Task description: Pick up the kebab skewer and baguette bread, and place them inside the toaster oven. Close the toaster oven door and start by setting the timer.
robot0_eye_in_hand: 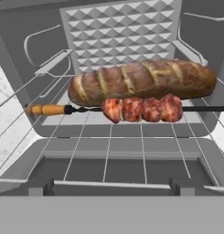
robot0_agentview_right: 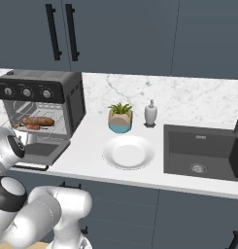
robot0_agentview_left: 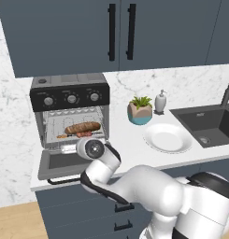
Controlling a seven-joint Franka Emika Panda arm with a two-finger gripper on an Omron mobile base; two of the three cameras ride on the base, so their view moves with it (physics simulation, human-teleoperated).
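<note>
Two foods on wire rack [robot0_eye_in_hand: 109,151], crusty baguette bread [robot0_eye_in_hand: 141,80], chunky kebab skewer [robot0_eye_in_hand: 141,109]

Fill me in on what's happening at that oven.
The bread and skewer lie side by side on the rack inside the oven, skewer in front. The door hangs open. The arm reaches toward the opening, jaws open and holding nothing. Closing the door and setting the timer are not yet done.

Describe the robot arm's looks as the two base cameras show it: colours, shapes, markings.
The arm is glossy white, built of fat rounded segments with dark grey bands at the joints. A round dark cap with a pale centre closes one link end. No cables or lettering are visible. The right base view shows the same white shells.
</note>
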